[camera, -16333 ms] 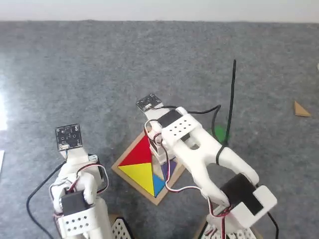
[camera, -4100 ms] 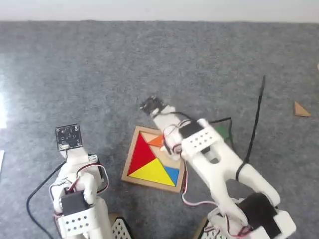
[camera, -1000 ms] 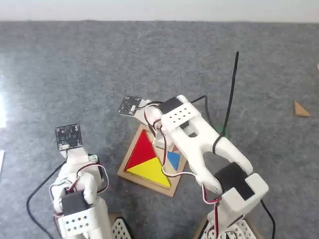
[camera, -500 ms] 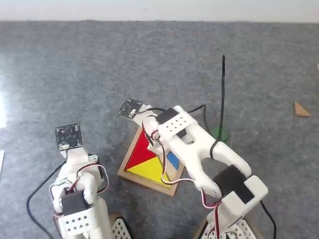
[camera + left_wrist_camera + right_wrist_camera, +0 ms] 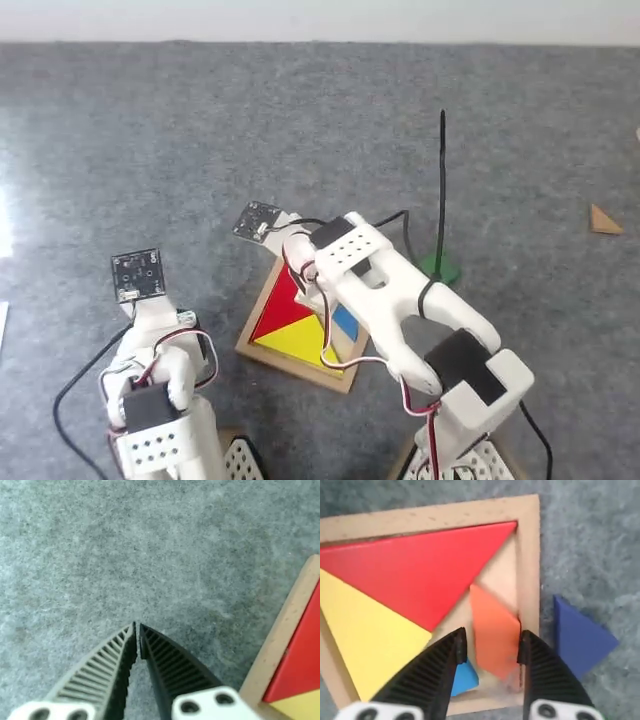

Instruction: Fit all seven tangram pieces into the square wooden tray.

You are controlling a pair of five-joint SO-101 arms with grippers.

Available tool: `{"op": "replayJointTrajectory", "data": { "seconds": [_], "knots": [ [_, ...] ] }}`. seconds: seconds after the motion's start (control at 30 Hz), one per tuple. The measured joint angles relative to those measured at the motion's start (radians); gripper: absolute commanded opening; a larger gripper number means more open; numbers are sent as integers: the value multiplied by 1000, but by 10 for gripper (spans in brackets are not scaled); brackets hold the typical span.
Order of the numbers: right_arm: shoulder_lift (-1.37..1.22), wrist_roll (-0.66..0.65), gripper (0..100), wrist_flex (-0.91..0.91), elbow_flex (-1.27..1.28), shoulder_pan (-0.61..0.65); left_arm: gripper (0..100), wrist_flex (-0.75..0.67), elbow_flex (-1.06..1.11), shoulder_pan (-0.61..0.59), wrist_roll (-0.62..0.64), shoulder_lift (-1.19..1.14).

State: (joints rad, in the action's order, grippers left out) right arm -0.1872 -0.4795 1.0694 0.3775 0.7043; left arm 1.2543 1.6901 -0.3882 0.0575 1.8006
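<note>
Two arms: I have the left arm (image 5: 150, 395) folded back at the near edge of the table (image 5: 150, 150). The right arm (image 5: 400, 300) is stretched out over the tray (image 5: 290, 362).
Left pincer: the left pincer (image 5: 137, 626) is clenched on nothing, tips together over bare table, with the tray's rim off to one side.
Right pincer: the right pincer (image 5: 491, 635) is released and spread over the tray, one finger on either side of the orange piece (image 5: 492, 625).
Tray: it lies on the table between the two arms, turned at an angle.
Red triangle: the red triangle (image 5: 415, 575) lies flat in the tray along one rim.
Yellow triangle: the yellow triangle (image 5: 370, 645) is in the tray, edge to edge with the red one.
Light blue piece: the light blue piece (image 5: 466, 676) is in the tray, mostly hidden under a finger.
Orange piece: it is in the tray against the rim beside the red triangle, and I cannot tell whether it sits flat.
Dark blue triangle: the dark blue triangle (image 5: 580, 635) lies on the table just outside the tray, beside the rim nearest the orange piece.
Green piece: the green piece (image 5: 440, 268) is on the table near the tray, beyond the right arm.
Tan triangle: the tan triangle (image 5: 603, 220) lies well apart, towards the far right edge of the table.
Black cable: the black cable (image 5: 441, 180) runs up from beside the green piece.
</note>
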Motion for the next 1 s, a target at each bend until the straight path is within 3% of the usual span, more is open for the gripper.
{"op": "replayJointTrajectory", "data": {
  "seconds": [0.23, 0.53, 0.73, 1.0],
  "knots": [
    [-3, -32, 240, 34, -3, -2, 13, 0, 0, 0, 0, 0],
    [-9, -6, 236, 37, -5, 0, 13, 0, 0, 0, 0, 0],
    [-9, -35, 65, 31, -5, -6, 13, 0, 0, 0, 0, 0],
    [-2, -40, 48, 28, -3, -26, 13, 0, 0, 0, 0, 0]
  ]
}}
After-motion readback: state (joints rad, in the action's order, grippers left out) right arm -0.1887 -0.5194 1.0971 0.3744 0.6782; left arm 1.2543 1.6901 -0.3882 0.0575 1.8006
